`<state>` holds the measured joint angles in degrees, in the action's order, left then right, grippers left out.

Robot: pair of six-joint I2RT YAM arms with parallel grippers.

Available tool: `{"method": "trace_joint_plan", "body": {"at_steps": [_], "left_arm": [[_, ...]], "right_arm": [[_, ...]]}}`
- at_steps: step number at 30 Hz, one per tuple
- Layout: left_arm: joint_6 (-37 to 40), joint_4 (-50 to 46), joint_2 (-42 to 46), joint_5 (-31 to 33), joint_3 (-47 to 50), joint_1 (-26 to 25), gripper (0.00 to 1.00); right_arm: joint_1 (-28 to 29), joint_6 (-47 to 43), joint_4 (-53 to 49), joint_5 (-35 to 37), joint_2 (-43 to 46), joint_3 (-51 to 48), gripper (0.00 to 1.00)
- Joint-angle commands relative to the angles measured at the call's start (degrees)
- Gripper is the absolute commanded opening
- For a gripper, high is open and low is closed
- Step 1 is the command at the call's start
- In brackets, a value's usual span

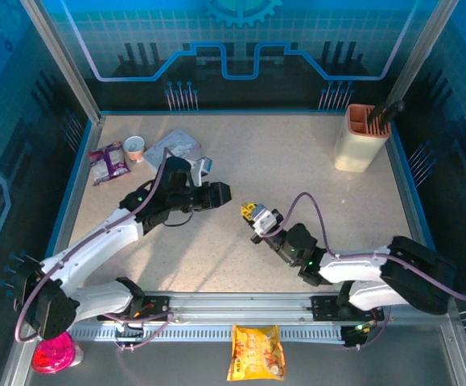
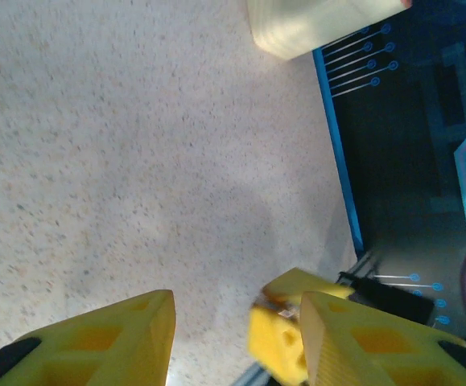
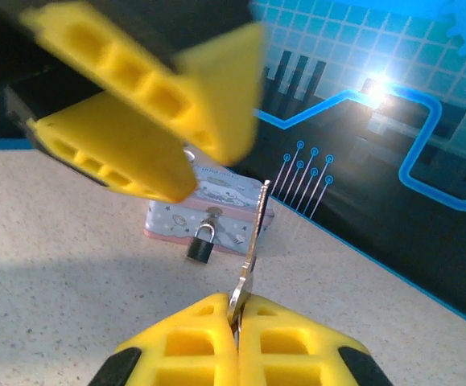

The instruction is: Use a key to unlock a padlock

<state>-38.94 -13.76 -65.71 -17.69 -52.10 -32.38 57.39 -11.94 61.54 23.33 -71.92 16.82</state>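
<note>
Speckled beige surface (image 1: 297, 161) carries a pale blue cartoon tin (image 3: 172, 219) with the small dark padlock (image 3: 201, 244) at its front, well apart from the right pincer (image 3: 234, 322), clamped tight on the head of a thin silvery key (image 3: 250, 233) so its blade points free, while the left pincer (image 2: 233, 322) gapes partway, empty.

Seen from above, even overhead light keeps the speckled table (image 1: 297, 153) bright, while the blue-patterned walls (image 1: 241, 56) sit dim. The arms cast only soft, faint shadows.

In the left wrist view a broad, diffuse shadow darkens mid-table. The cream holder (image 2: 321, 24) at the top edge is washed out, and the right gripper is blurred.

In the right wrist view a white glare spot (image 3: 377, 84) flares on the back wall. The key (image 3: 253, 233) and padlock (image 3: 202, 244) are fairly sharp, while the left gripper's fingers (image 3: 136, 88) at upper left are smeared.
</note>
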Motion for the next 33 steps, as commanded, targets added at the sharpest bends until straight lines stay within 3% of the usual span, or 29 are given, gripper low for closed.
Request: {"method": "trace_joint_plan", "body": {"at_steps": [1,10,19,26,33], "left_arm": [[9.75,9.87,3.89,-0.43,4.95,0.3,0.46],[17.94,29.3,7.04,-12.86,13.0,-1.49,0.47],[22.24,22.55,4.42,-11.94,9.53,-5.21,0.37],[21.44,21.11,3.99,-6.64,10.07,-5.31,0.42],[20.77,20.4,2.76,-7.28,9.4,-5.57,0.39]], "right_arm": [[-2.84,11.0,-11.96,-8.52,5.38,0.5,0.0],[-3.69,14.66,-17.3,-15.93,11.41,0.62,0.0],[-3.7,15.81,-16.36,-18.42,10.29,1.59,0.0],[-3.34,15.78,-16.54,-19.12,10.44,2.08,0.0],[-3.12,15.78,-16.54,-19.29,10.22,2.41,0.0]]}}
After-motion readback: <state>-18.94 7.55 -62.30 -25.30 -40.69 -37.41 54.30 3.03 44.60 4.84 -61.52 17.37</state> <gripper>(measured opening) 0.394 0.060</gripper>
